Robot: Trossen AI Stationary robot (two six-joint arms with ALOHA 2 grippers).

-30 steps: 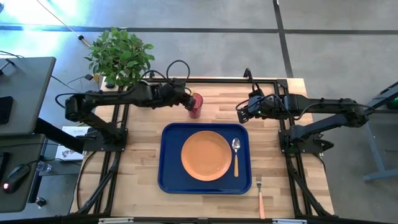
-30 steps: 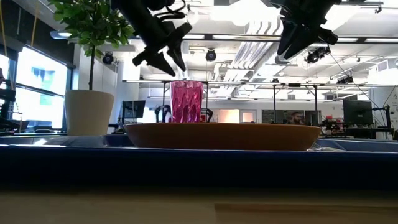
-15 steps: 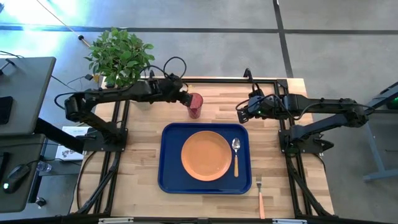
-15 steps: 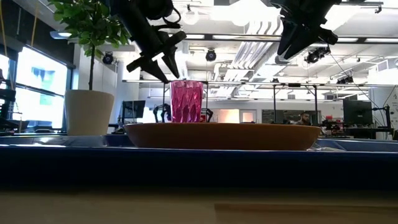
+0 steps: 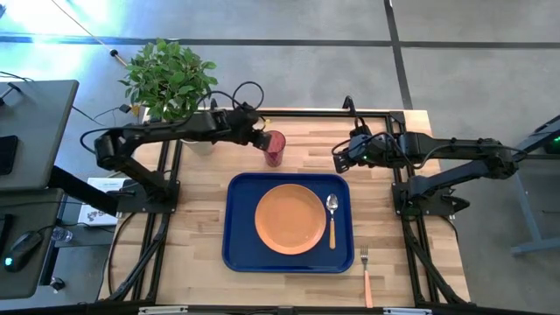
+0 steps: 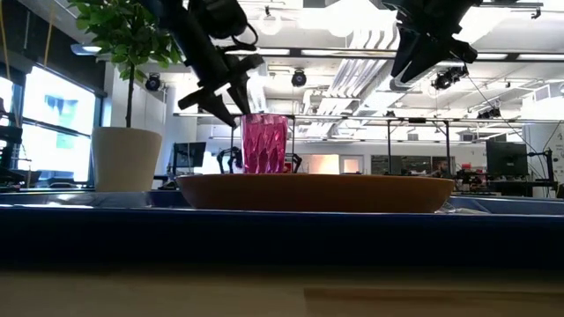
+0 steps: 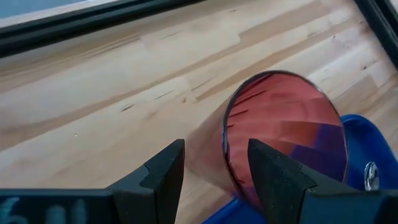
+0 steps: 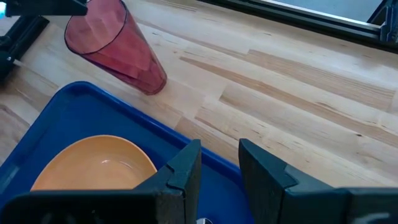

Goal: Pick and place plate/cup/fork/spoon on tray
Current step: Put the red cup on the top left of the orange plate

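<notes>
**Cup on table, not on tray; left gripper open beside it**

The tray (image 5: pixel 238 254) is taken as reference. The plate (image 5: pixel 290 219) is seated at tray centre. The spoon (image 5: pixel 332 217) is laid inside the tray, just beside the plate on the right-arm side, bowl toward the far edge. The fork (image 5: pixel 366 276) is left on the wooden table (image 5: pixel 197 227), just outside the tray's near corner on the right-arm side, tines toward the far edge.

The cup (image 5: pixel 275 148) is stood upright on the table just beyond the tray's far edge, apart from the rim. The left gripper (image 5: pixel 260 138) is positioned just beside the cup, on the left-arm side; its fingers (image 7: pixel 163 171) are spread, nothing grasped, cup rim seen past the gap.

The right gripper (image 5: pixel 338 159) is held above the table beyond the tray's far corner on its own side; fingers (image 8: pixel 186 168) parted, nothing between them.

A potted plant (image 5: pixel 168 79) is placed at the far table corner on the left-arm side, well apart from the tray.
</notes>
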